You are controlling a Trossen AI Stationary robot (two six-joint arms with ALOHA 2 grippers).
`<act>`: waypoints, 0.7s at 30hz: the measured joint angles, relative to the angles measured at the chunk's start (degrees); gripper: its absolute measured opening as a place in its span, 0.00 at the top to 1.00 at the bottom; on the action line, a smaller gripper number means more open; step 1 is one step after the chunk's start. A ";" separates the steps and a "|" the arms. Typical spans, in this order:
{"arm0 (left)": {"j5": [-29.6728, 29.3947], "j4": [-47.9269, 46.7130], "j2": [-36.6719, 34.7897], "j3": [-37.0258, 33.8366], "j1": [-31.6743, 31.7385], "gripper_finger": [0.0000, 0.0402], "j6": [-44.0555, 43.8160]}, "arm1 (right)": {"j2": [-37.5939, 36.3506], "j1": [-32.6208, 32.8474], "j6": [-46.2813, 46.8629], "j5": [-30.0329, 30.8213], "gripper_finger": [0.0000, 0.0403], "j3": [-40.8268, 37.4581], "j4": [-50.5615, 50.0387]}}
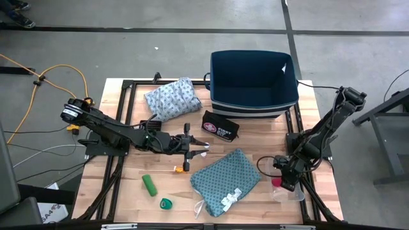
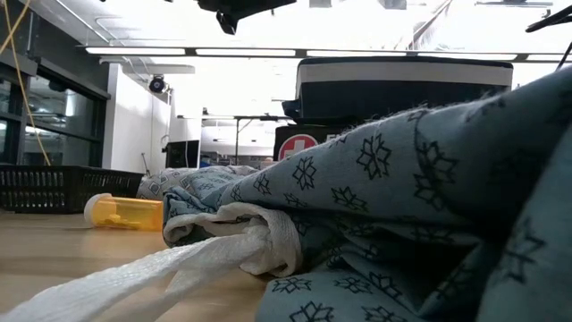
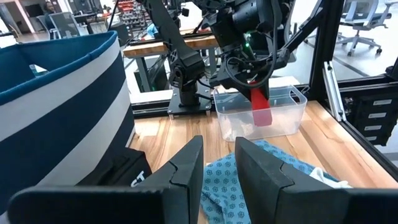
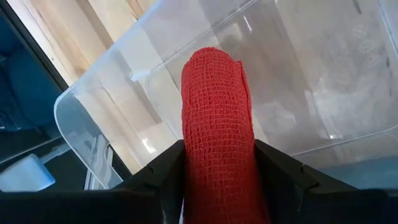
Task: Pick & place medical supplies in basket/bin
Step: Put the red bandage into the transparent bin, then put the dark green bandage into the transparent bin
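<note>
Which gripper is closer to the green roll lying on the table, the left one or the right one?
Left. The left gripper hovers near the table's middle, just beyond the green roll. The right gripper, holding a red roll over the clear bin, is across the table.

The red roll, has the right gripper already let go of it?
No, in the right wrist view the red roll sits clamped between the right gripper fingers, above the clear plastic bin.
</note>
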 joint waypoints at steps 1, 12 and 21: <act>-0.01 -0.19 0.00 0.00 0.00 0.78 0.00 | 0.00 0.00 0.02 0.04 0.59 0.00 0.00; -0.01 -0.36 0.00 0.00 0.00 0.78 0.00 | -0.02 0.00 0.04 -0.23 0.45 0.00 0.00; 0.00 -0.36 0.00 0.00 0.01 0.78 0.00 | 0.00 0.00 -1.91 0.02 0.44 0.00 0.00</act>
